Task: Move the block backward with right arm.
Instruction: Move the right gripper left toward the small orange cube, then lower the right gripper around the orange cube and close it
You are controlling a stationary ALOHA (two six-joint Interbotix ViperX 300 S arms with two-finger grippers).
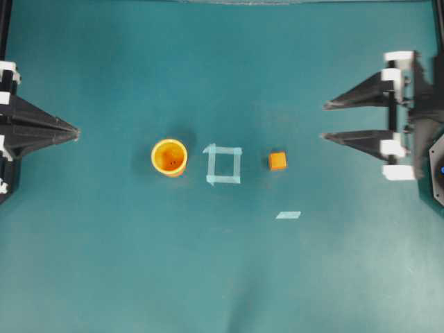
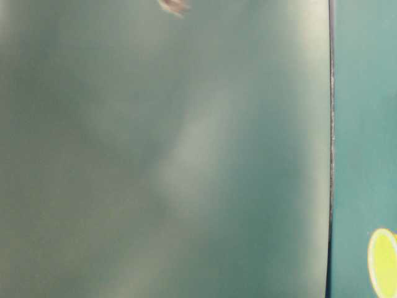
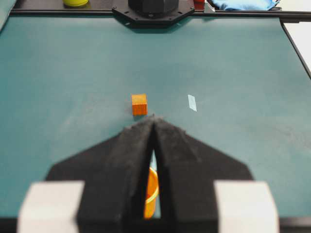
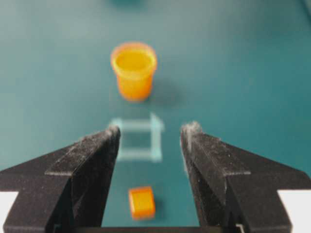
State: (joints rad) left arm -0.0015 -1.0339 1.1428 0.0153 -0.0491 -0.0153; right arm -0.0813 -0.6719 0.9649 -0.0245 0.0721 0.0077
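Note:
The block (image 1: 277,161), a small orange cube, lies on the teal table just right of the pale tape square (image 1: 223,165). It also shows in the left wrist view (image 3: 139,104) and in the right wrist view (image 4: 142,202), low between the fingers. My right gripper (image 1: 323,121) is open and empty at the right edge, well apart from the block; in its own view (image 4: 150,130) the jaws stand wide. My left gripper (image 1: 76,132) is shut and empty at the left edge; in its own view (image 3: 153,118) the jaws meet at the tip.
An orange-yellow cup (image 1: 169,157) stands upright left of the tape square; it also shows in the right wrist view (image 4: 133,70). A short strip of pale tape (image 1: 288,215) lies in front of the block. The table-level view is blurred teal.

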